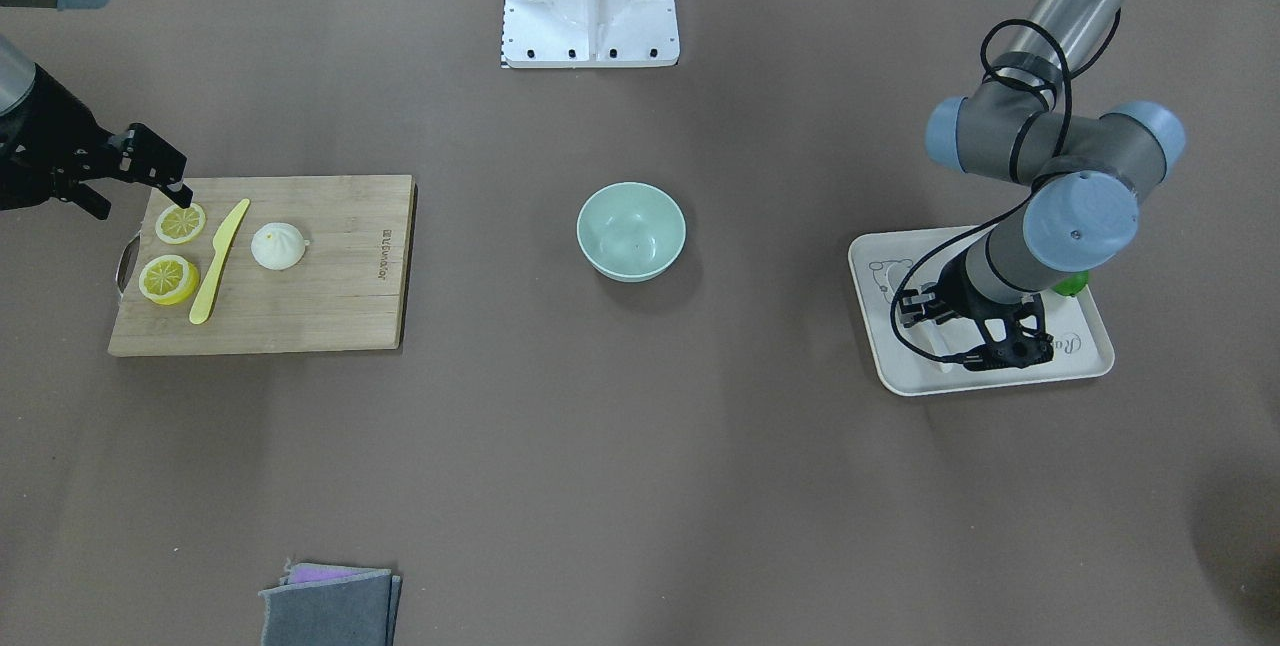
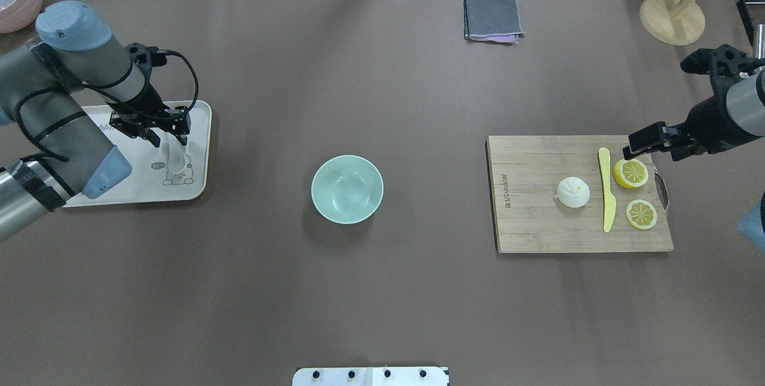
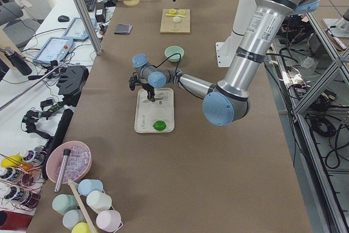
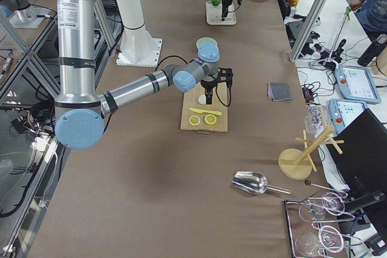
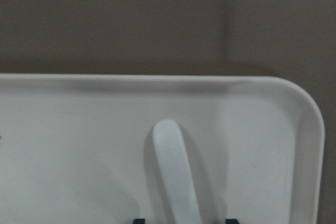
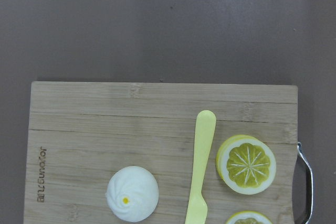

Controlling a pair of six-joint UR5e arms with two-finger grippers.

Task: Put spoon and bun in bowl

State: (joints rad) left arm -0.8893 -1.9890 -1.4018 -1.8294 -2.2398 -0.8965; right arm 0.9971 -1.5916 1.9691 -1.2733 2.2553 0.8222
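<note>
Your left gripper [image 2: 169, 137] is down on the cream tray [image 2: 203, 177] at the table's left. Its jaws stand apart on either side of the spoon [image 2: 175, 160] handle and do not grip it. The bowl [image 2: 347, 189] sits mid-table. At the right, the bun [image 2: 572, 192] lies on the cutting board [image 2: 538, 224]. Your right gripper [image 1: 145, 204] hovers by the far lemon slice [image 2: 630, 172], jaws apart.
</note>
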